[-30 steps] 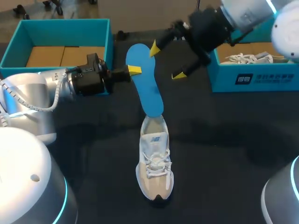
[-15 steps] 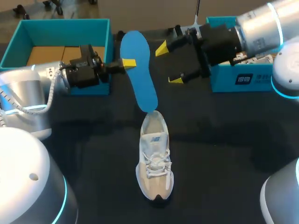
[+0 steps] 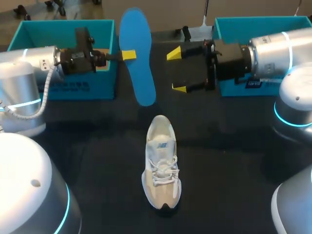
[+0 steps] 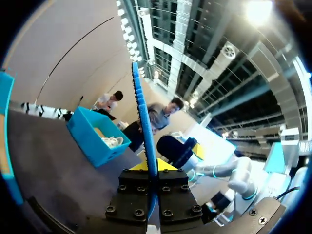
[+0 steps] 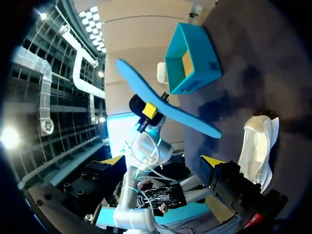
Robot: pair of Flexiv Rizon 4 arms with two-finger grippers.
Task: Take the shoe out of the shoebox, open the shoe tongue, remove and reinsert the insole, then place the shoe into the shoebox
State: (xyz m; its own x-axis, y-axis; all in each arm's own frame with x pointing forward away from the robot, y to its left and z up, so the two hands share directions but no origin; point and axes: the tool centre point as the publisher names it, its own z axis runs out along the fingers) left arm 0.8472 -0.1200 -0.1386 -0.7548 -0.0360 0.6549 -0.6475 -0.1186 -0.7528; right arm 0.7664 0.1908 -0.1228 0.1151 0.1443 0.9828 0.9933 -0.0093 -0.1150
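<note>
The left gripper (image 3: 127,54) is clamped on the blue insole (image 3: 139,73), gripping it at one long edge, near the wide end. From this grip the insole hangs in the air, and its narrow end points away from the gripper, down toward the shoe (image 3: 161,168).

The shoe stands on the table well apart from the left gripper, past the free end of the insole, with its heel opening turned to that end. The long axis of the insole and the long axis of the shoe run nearly the same way, but I judge that the insole must first be turned end for end, so that the wide end goes into the opening first.

The right gripper (image 3: 176,71) waits with fingers wide apart and holds nothing. It is just beside the insole, on the side opposite the left gripper, and a little nearer to the shoe.

In the left wrist view the insole (image 4: 144,122) shows only as a thin edge and the shoe is not visible. How far the tongue is opened, I cannot make out.
</note>
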